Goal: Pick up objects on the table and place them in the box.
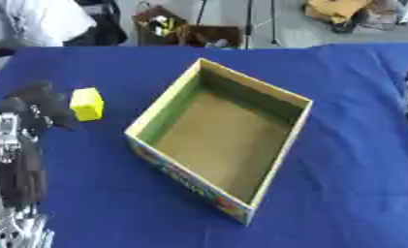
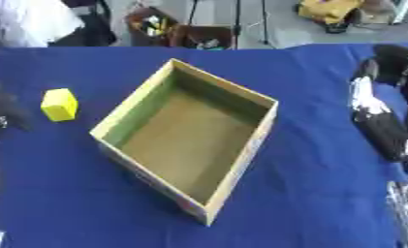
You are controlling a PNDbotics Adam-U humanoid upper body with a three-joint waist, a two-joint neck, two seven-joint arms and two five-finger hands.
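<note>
One blue-covered surface (image 1: 351, 145) fills nearly the whole scene and carries just two task things. The larger is the open cardboard box (image 1: 220, 133), set askew in the middle with one corner pointing to the near side; its printed outer wall faces near-left and, as far as can be seen, its brown floor holds nothing. The smaller is a yellow block (image 1: 86, 103), standing on the cloth to the left of the box, apart from it and a little toward the far side.

The left hand (image 1: 37, 104) shows at the left edge, just beside the block on its left, dark and blurred; I cannot tell how its fingers are set or whether they touch the block. The right hand (image 2: 385, 63) hangs at the right edge, well apart from the box, and the set of its fingers cannot be made out either.

The block looks small, stiff and light, likely foam or plastic, with flat faces. Pinching two opposite side faces should hold it well, and the cloth underneath should keep it from sliding away.

There is open cloth all around the block, so the approach is free. The box's far-left wall stands between block and floor, so the block would have to be lifted above that rim. The surface's left edge lies close behind the left hand.
</note>
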